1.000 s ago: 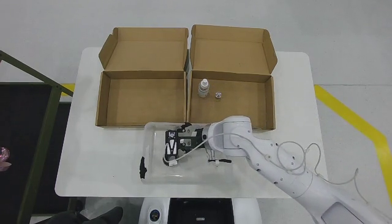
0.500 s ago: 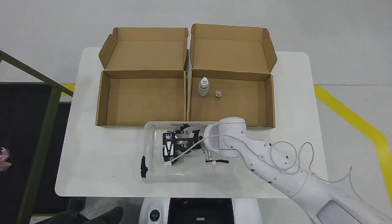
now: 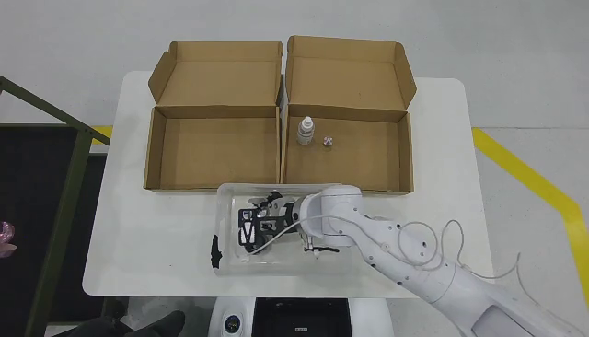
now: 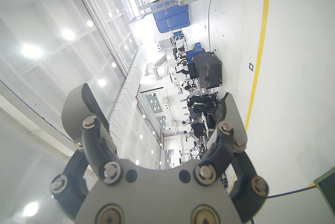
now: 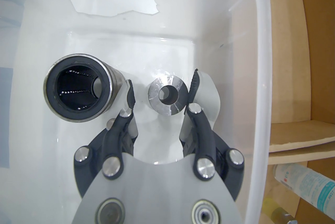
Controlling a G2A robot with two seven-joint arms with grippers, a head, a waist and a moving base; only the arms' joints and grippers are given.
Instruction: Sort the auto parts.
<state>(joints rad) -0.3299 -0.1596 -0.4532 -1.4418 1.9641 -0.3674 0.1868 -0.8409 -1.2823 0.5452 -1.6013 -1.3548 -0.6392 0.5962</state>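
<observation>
Two ribbed right fingers, spread, flank a shiny bored metal sleeve while left fingers gape.

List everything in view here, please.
White table: 1, white, under everything.
Brown cardboard boxes: 2, brown, side by side: left box, right box.
White plastic bottle: 1, white, in right box.
Small metal part: 1, silver, beside bottle.
Clear plastic bin: 1, clear, before boxes.
Large black-bored steel cylinder: 1, silver-black, in bin.
Small silver metal bushing: 1, silver, beside cylinder.
Right gripper: 1, silver-black, open, straddling bushing.
Left gripper: 1, silver-black, open, facing room.
</observation>
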